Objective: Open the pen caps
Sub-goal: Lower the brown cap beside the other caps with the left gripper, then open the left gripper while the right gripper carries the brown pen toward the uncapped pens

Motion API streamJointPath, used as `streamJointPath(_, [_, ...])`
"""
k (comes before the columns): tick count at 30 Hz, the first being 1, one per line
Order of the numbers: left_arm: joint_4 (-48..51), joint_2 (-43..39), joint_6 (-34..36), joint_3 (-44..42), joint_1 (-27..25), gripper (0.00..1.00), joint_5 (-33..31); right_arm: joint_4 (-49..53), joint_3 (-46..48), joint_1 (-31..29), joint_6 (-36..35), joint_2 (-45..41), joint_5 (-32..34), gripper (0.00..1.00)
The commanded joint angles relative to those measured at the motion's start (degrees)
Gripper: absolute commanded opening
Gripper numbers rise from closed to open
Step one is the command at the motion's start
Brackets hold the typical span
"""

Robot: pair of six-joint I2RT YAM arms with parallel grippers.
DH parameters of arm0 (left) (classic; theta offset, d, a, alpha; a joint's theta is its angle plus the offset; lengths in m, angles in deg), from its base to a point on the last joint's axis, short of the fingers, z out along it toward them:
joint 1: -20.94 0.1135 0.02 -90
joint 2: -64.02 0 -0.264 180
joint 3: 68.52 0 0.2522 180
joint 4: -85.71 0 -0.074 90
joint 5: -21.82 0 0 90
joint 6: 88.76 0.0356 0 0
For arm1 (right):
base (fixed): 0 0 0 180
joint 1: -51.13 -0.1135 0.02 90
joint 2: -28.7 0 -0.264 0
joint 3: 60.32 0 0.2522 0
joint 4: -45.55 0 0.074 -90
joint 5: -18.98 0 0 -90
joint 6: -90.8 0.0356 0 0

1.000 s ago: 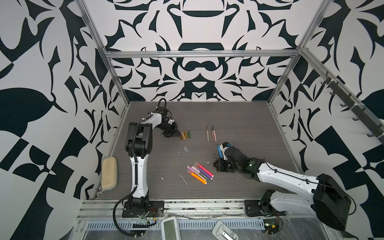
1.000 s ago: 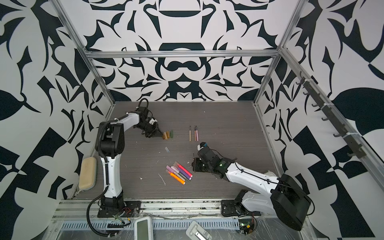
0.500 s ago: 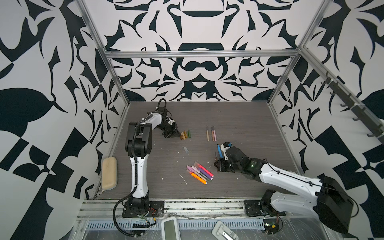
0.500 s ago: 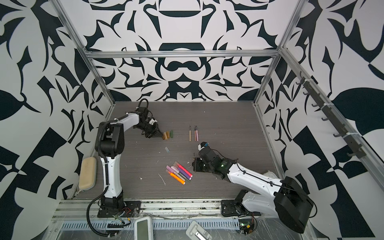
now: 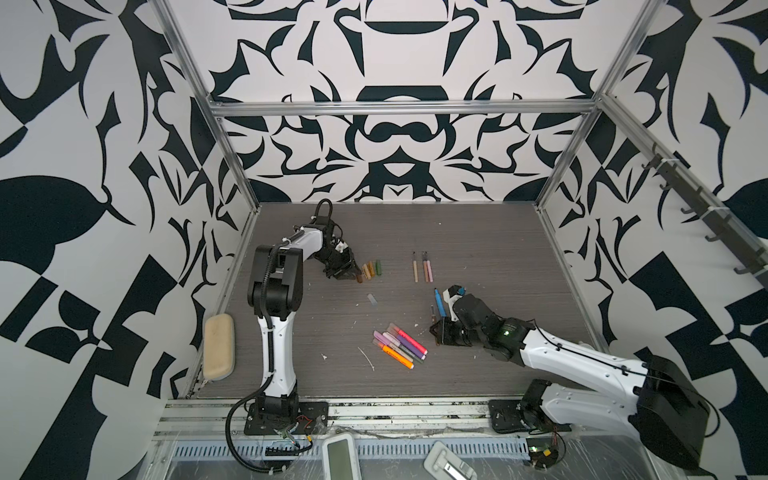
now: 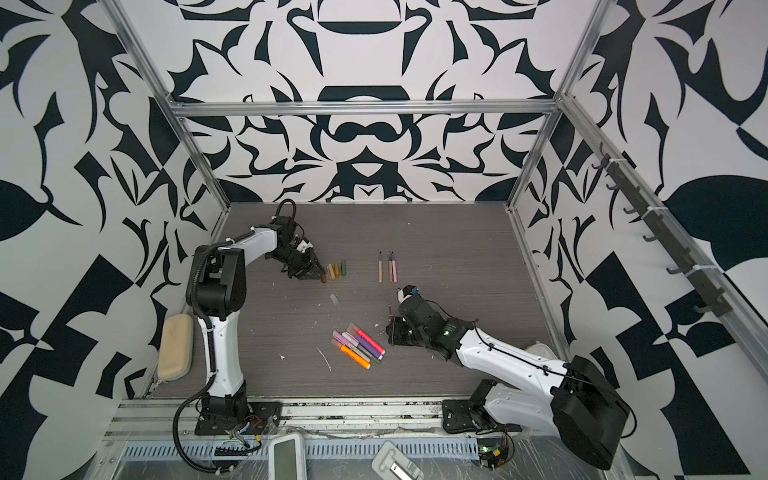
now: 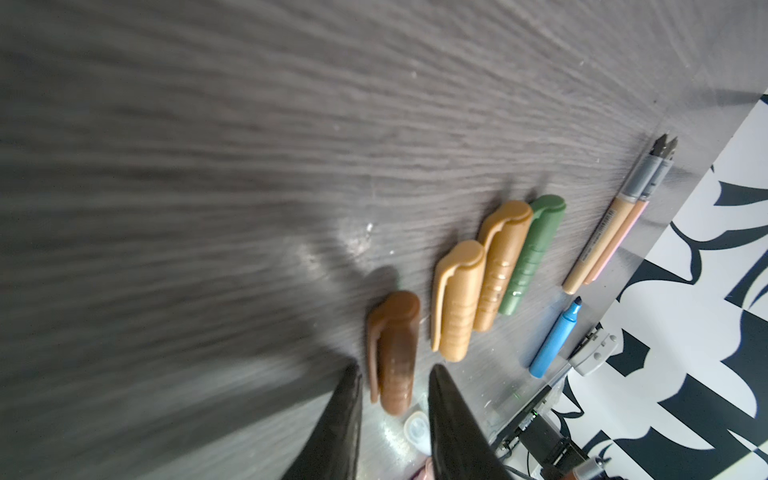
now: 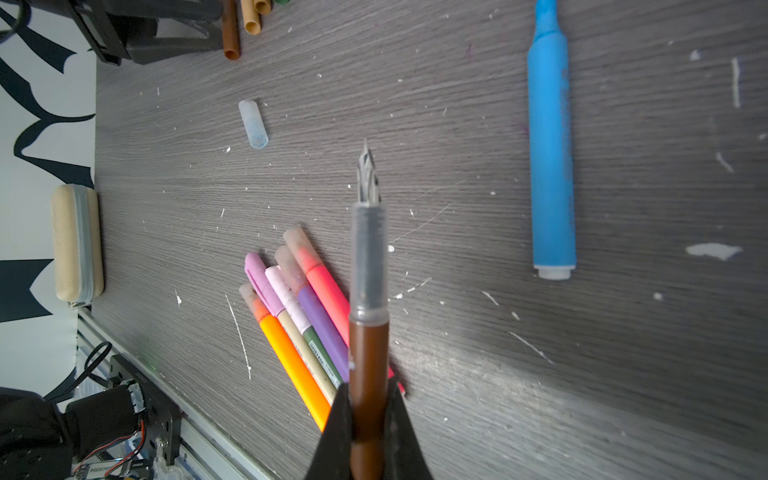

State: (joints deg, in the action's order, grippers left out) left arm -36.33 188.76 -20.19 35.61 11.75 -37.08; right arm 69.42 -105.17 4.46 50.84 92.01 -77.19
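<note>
Caps off, clip type: four in one row on the table (image 5: 478, 232), far-left part: one brown cap (image 7: 395, 353), two gold caps (image 7: 457, 299), one green cap (image 7: 532, 253). Gold and green lie side by side, touching; brown lies a little apart at the row's end.
Caps off, translucent: one translucent cap (image 8: 253, 124), alone on bare table between the row and the bundle.
Left gripper (image 7: 395, 374): jaws a narrow way apart, straddling the open end of the brown cap with a sliver of gap each side. Gripping nothing.
Right gripper (image 8: 365, 395): clamped on one brown pen (image 8: 368, 353), uncapped, nib bare, held above the table.
Pens uncapped, loose: four. Tan pen, brownish pen and pink pen (image 5: 428, 269) side by side at mid-table, nibs toward the back wall. Blue marker (image 8: 550, 145) just beside the right arm's wrist.
Pens capped: five in a fanned bundle, touching, near the front. Orange marker (image 8: 291, 357), purple marker (image 8: 322, 328) and pink marker (image 8: 328, 286) wear translucent caps. Two thinner pens wear a pink clip cap (image 8: 259, 278) and a pale speckled cap (image 8: 284, 291).
Pens total: ten.
Containers: one beige pouch (image 5: 219, 352) at the table's left edge. Its inside cannot be seen.
</note>
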Motion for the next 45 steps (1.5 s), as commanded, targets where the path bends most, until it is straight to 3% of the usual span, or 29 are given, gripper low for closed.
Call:
streamJointPath(1, [1.5, -2.3, 0.1, -1.4, -0.1, 0.27, -1.3, 0.3, 0.2, 0.1, 0.8, -1.6, 1.2, 0.0])
streamJointPath(3, [1.3, -2.5, 0.0, -1.7, -0.1, 0.24, -1.3, 0.3, 0.3, 0.1, 0.8, -1.9, 1.4, 0.0])
streamJointPath(20, [-2.0, 0.0, -3.0, -0.2, -0.2, 0.23, 2.8, 0.3, 0.7, 0.2, 1.0, -2.0, 1.5, 0.0])
streamJointPath(45, [-3.7, 2.6, -4.9, 0.8, -1.5, 0.23, 4.1, -1.0, 0.5, 0.1, 1.2, -0.3, 1.1, 0.0])
